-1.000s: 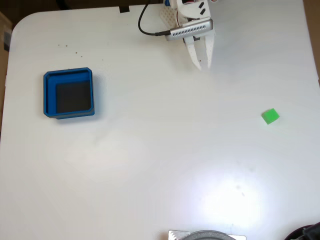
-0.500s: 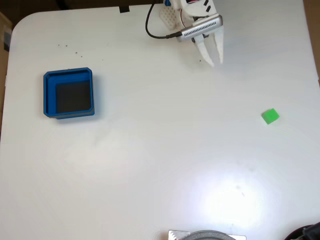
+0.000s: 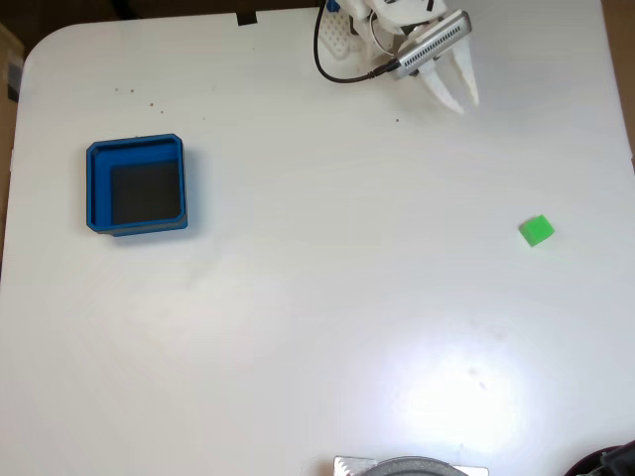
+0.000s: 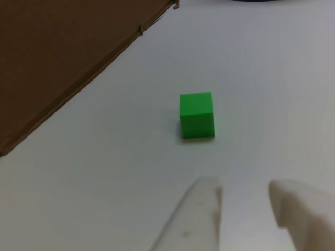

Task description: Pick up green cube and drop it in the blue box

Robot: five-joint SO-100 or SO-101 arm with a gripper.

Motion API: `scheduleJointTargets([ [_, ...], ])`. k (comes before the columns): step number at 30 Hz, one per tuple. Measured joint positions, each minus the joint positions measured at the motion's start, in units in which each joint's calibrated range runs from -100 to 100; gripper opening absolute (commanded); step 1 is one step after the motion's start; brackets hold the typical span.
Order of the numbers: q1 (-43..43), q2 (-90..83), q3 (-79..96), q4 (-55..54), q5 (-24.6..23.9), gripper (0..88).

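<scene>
Tool (image 3: 459, 102) empty, parted; green cube (image 3: 537, 231) well apart.

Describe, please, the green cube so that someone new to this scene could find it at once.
In the fixed view, start from the white table and look to its right side, far across from the blue box on the left. The green cube sits alone on bare tabletop there, below the gripper. It is small, plain-faced and bright green.
</scene>
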Motion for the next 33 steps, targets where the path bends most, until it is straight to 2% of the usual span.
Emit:
scheduleJointTargets([
  [10, -0.43, 7.18, -1.97, 0.00, 0.00, 2.4],
  [28, -0.64, 37.43, -30.16, 0.00, 0.00, 2.6],
  [33, -2.77, 42.27, -35.35, 0.00, 0.00, 8.1],
])
